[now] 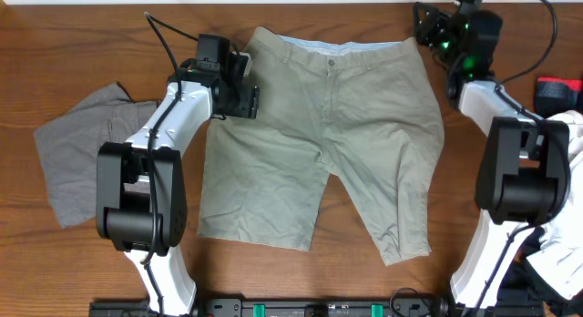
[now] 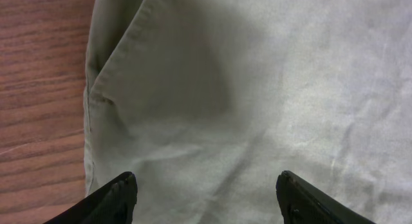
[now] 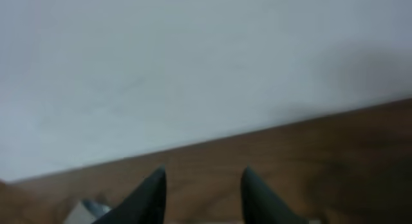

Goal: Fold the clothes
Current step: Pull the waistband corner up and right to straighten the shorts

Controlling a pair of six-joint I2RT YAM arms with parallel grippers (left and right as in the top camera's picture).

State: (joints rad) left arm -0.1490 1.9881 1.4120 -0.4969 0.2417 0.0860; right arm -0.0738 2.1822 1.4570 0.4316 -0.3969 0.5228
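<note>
Overhead view: khaki shorts [image 1: 337, 135] flat mid-table, both pairs of fingers empty.
The shorts lie spread out, waistband at the far edge and legs toward my bases; the grey shorts [image 1: 73, 162] lie apart to the left, beside my left arm. Probable fault: a one-sided lift. If the left side pinches alone, the cloth would likely skew and bunch, and a shallow bite near the pocket opening [image 2: 119, 53] may catch only the top layer. My left arm could also drag the grey pair. My left fingers [image 2: 122, 195] are spread wide just above the shorts' left hip, gripping nothing. My right fingers [image 3: 151, 192] stand partly apart beyond the waistband's right corner, over bare table [image 1: 91, 44], touching nothing.
</note>
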